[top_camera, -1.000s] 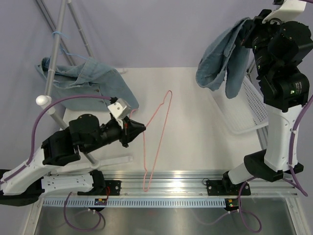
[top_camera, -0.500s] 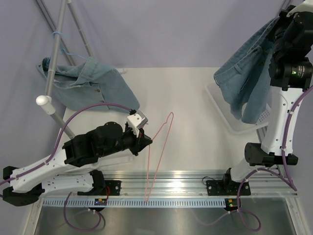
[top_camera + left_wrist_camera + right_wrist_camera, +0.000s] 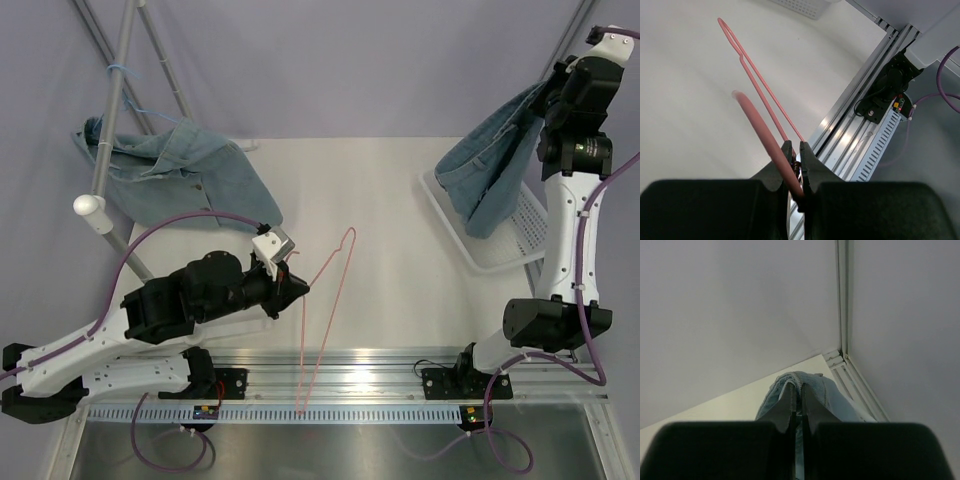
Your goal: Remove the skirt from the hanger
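Evidently the left hand (image 3: pixel 795 150) is clamped on the bare pink hanger (image 3: pixel 766 137), holding it out over the surface (image 3: pixel 390 200), away from the cloth. The right hand (image 3: pixel 796 390) is pinched shut on the skirt's (image 3: pixel 490 185) top edge, raised high so it hangs over the basket (image 3: pixel 520 240), well apart from the hanger. It looks ready to be lowered in.

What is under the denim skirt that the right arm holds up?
A white mesh basket lies below the skirt, which hangs from the shut right pincer. The skirt covers part of the basket, so its contents there cannot be seen.
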